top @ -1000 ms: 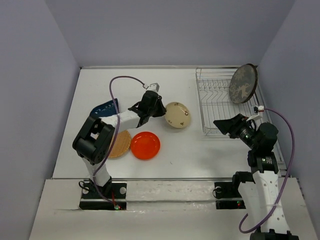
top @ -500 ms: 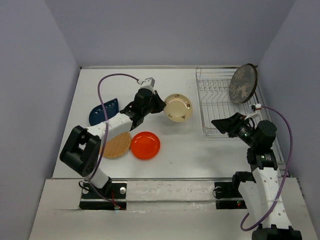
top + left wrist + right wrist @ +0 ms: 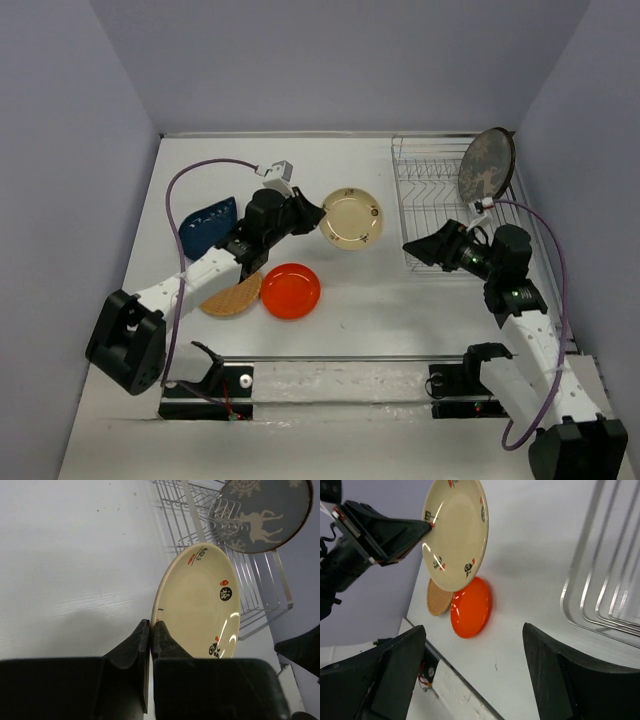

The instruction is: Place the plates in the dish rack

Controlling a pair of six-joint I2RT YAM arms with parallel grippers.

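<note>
My left gripper [image 3: 312, 214] [image 3: 150, 624] is shut on the rim of the small cream plate [image 3: 351, 220] [image 3: 200, 605] [image 3: 454, 532] and holds it nearly flat above the table, left of the dish rack [image 3: 455, 205] [image 3: 200, 515] [image 3: 605, 580]. The grey deer plate [image 3: 485, 168] [image 3: 262, 512] stands upright in the rack's far right. The orange-red plate [image 3: 290, 291] [image 3: 472, 607], the tan waffle plate [image 3: 235, 293] [image 3: 437, 605] and the dark blue leaf plate [image 3: 207, 223] lie on the table. My right gripper [image 3: 418, 246] [image 3: 472, 672] is open and empty near the rack's front left corner. The teal plate is out of view.
Grey walls [image 3: 100, 120] close in the white table [image 3: 360, 300] on three sides. The left arm's purple cable [image 3: 190, 175] loops above the table. The right arm's base [image 3: 480, 375] sits at the near edge.
My left arm has stretched out and lifted the cream plate, tilting it flatter. My right gripper has moved left, toward the rack's front left corner.
</note>
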